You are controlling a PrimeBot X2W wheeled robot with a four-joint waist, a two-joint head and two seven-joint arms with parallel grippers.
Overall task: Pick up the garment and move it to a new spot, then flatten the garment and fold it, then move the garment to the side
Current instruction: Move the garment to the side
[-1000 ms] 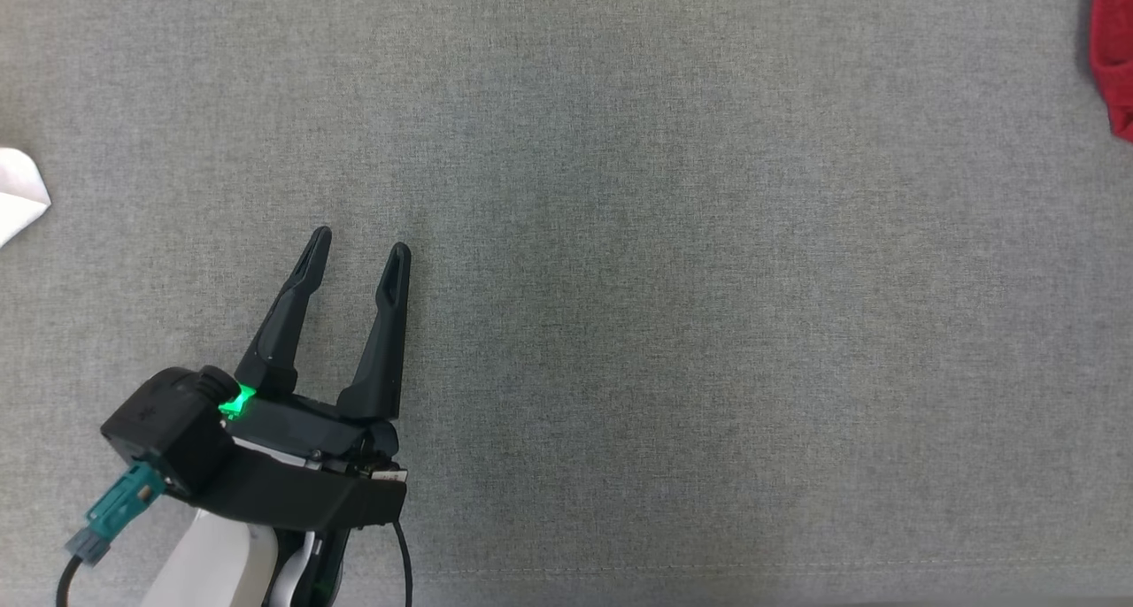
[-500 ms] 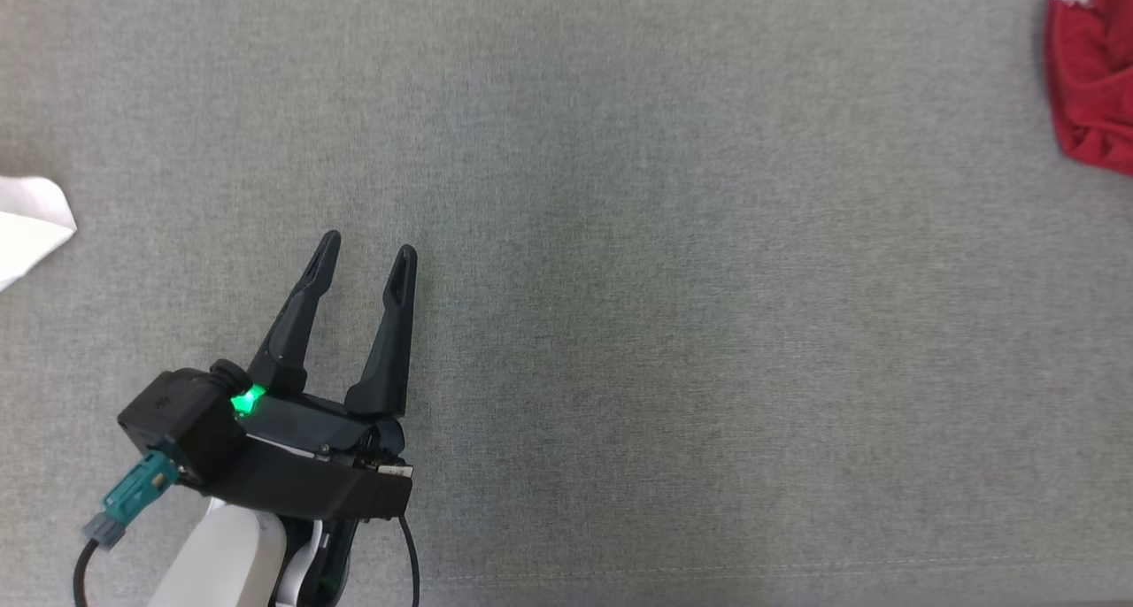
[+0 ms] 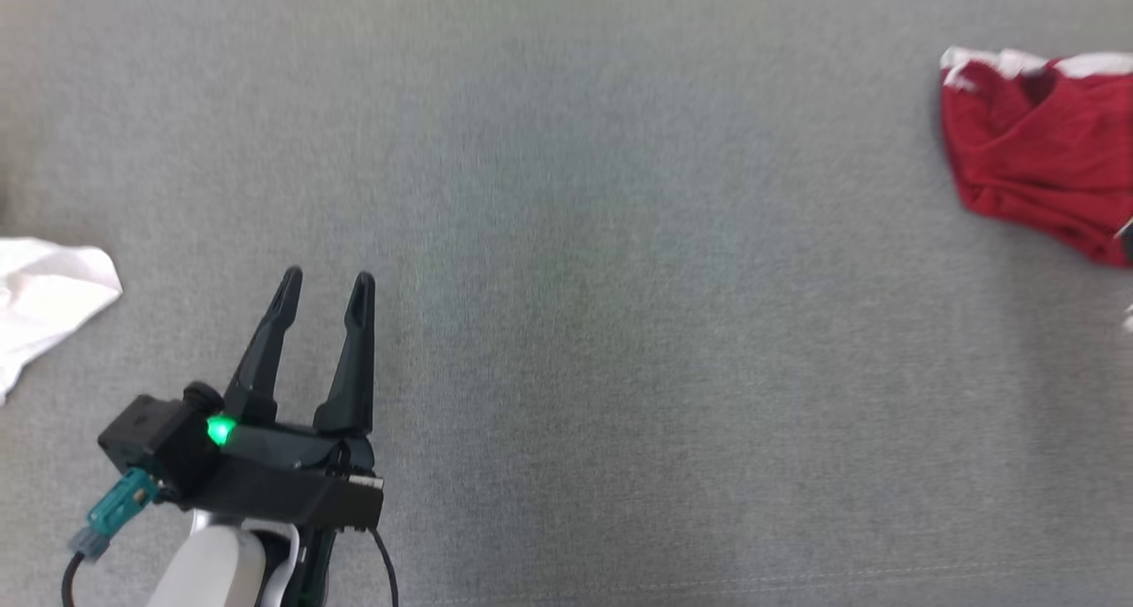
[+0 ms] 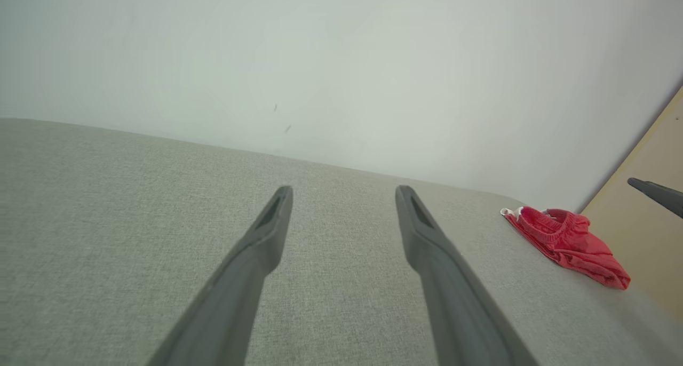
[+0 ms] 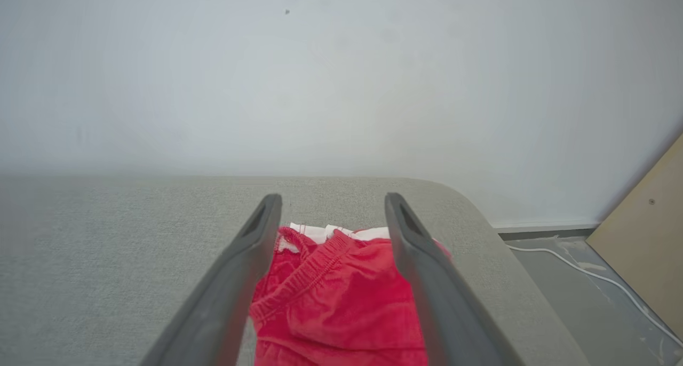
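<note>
Where the head view shows the left gripper point(image 3: 323, 280) spread, a white cloth point(image 3: 49, 293) to its left, the right wrist view frames the red garment point(image 5: 331, 302) between the parted right gripper point(image 5: 331, 206).

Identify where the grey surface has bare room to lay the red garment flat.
The wide middle of the grey surface is bare, between the left gripper and the red garment. Crowded: right edge at the garment, left edge at the white cloth.

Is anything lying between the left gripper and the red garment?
No. In the head view, the stretch from the left gripper to the red garment is bare grey cloth surface.
</note>
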